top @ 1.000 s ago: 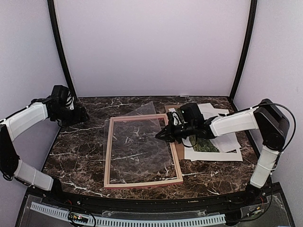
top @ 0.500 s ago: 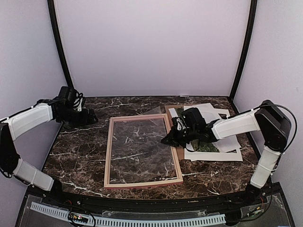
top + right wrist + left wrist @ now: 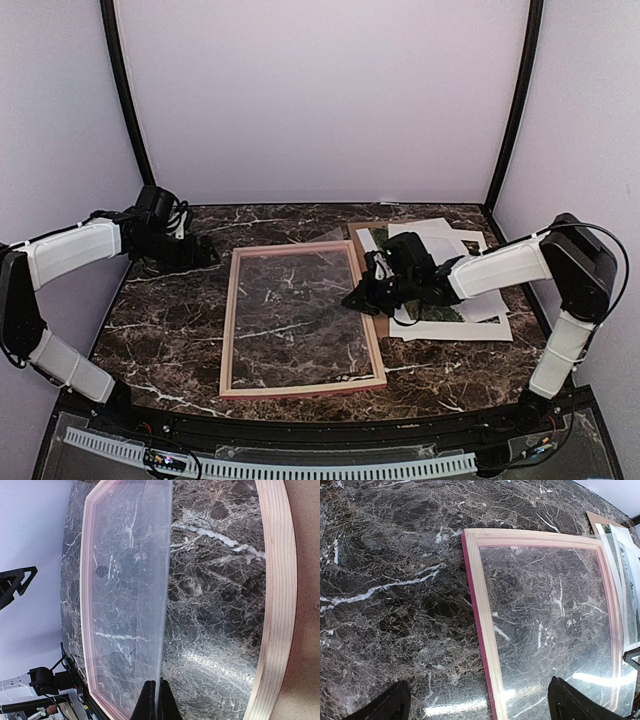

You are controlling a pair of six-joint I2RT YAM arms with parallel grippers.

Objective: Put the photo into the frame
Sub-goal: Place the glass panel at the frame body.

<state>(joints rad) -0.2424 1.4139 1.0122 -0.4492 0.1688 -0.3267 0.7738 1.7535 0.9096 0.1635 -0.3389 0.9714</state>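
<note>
Right wrist view shows the right tool point(image 3: 156, 700) pinched shut on the edge of a clear sheet point(image 3: 130, 580) tilted over the frame point(image 3: 276, 580), which lies flat on the worktop point(image 3: 160, 320). The photo point(image 3: 436, 312), just right of the frame, is mostly hidden under the right arm point(image 3: 490, 265). The left tool point(image 3: 205, 250) gapes wide, empty, beside the frame's far-left corner.
</note>
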